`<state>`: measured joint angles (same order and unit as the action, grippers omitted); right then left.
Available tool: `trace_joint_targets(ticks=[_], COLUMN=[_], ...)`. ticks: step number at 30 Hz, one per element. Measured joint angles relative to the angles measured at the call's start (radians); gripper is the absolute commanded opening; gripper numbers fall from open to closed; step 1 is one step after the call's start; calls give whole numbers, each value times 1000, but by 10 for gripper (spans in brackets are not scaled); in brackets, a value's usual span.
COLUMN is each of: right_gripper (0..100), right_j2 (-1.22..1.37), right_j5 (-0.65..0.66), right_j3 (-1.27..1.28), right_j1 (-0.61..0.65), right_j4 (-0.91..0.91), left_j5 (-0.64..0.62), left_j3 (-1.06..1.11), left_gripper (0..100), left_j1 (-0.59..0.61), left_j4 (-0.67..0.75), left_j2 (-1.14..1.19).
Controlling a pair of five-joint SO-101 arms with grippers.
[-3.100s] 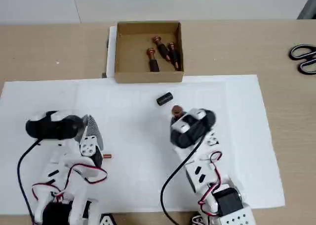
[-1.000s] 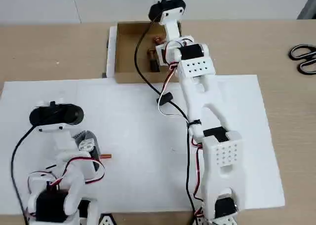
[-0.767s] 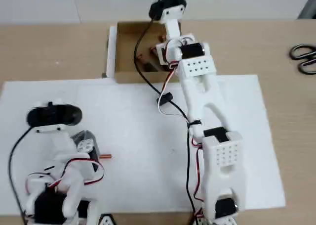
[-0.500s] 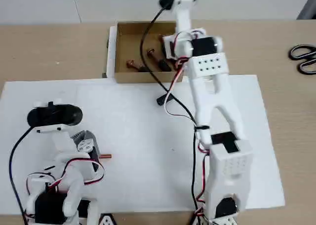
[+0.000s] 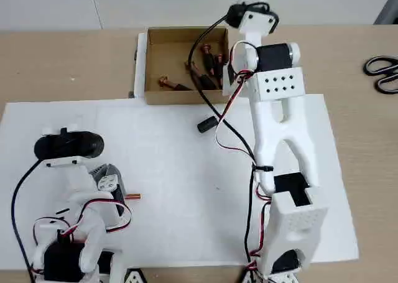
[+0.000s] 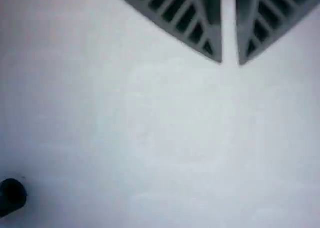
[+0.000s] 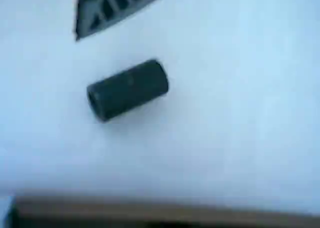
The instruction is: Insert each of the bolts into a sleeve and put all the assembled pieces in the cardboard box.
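A light wooden table (image 5: 62,59) carries a large white sheet of paper (image 5: 174,171), and a cardboard box (image 5: 180,97) stands just beyond the sheet's far edge.

Inside the box lie several bolts already pushed into dark sleeves (image 5: 176,84). One lies across the floor near the front wall, and the others are bunched toward the right wall. A single empty black sleeve (image 5: 208,124) lies on its side on the paper, just in front of the box. In the right wrist view it lies near the box wall, apart from the gripper. One loose copper bolt (image 5: 132,196) lies on the paper well to the left of the sleeve, just beside the left arm.

The right arm (image 5: 277,78) stretches across the sheet to the box's right front corner. I cannot tell whether the right gripper (image 7: 100,15) is spread or closed.

The left gripper (image 6: 229,57) hangs over bare paper. Its tips are drawn nearly together with a thin slit between them, pinching nothing.

A pair of scissors (image 5: 382,65) lies on the bare wood at the table's right edge.
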<state>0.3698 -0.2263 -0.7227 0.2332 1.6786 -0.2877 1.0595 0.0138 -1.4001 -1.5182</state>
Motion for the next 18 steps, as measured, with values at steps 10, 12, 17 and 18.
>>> trace_joint_targets(ticks=[10,12,17,18], right_gripper=[269,269,269,270], right_j2=[41,74,135,144], right_j5=[-126,-166,-284,-305], right_j3=[0,0,0,0], right_j1=[17,17,51,60], right_j4=[9,9,9,9], left_j5=[0,0,0,0], left_j3=[0,0,0,0], left_gripper=[6,6,6,6], left_j1=[0,0,0,0], left_j4=[0,0,0,0], left_j2=[0,0,0,0])
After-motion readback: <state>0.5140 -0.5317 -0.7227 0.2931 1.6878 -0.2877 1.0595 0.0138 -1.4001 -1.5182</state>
